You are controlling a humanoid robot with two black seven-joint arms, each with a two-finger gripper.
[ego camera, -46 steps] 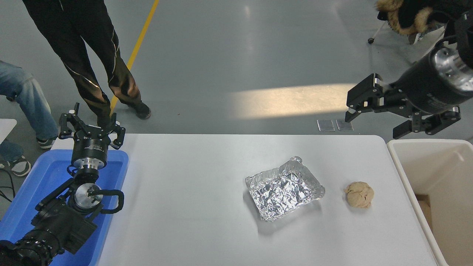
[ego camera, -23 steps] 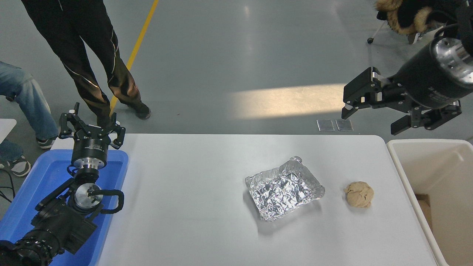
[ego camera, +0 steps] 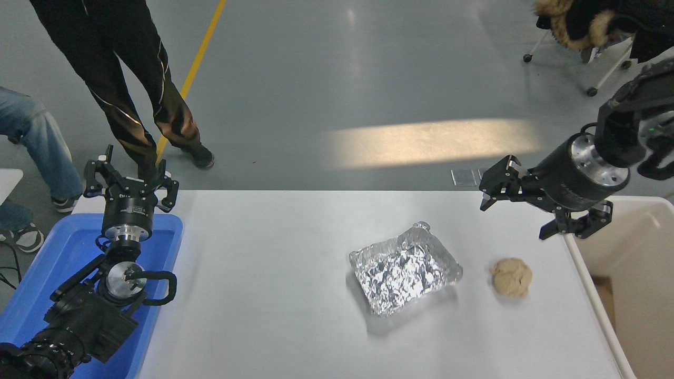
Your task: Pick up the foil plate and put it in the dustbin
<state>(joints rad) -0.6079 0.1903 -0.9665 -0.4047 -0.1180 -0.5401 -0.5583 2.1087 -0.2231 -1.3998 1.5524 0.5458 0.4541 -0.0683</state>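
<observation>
My right claw (ego camera: 513,217), upper right of frame, is spread wide, holding nothing. The foil plate (ego camera: 405,268) at centre looks light, thin and easily crushed. I judge its raised rim the best hold, pinched gently.

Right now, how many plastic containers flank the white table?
2. The blue tub sits at the table's left end, under the parked left gripper. The dustbin stands at the right edge, partly cut off by the frame and behind the right gripper.

Foil plate (ego camera: 405,272) on table (ego camera: 263,295), right gripper (ego camera: 513,217) spread above far edge
</observation>
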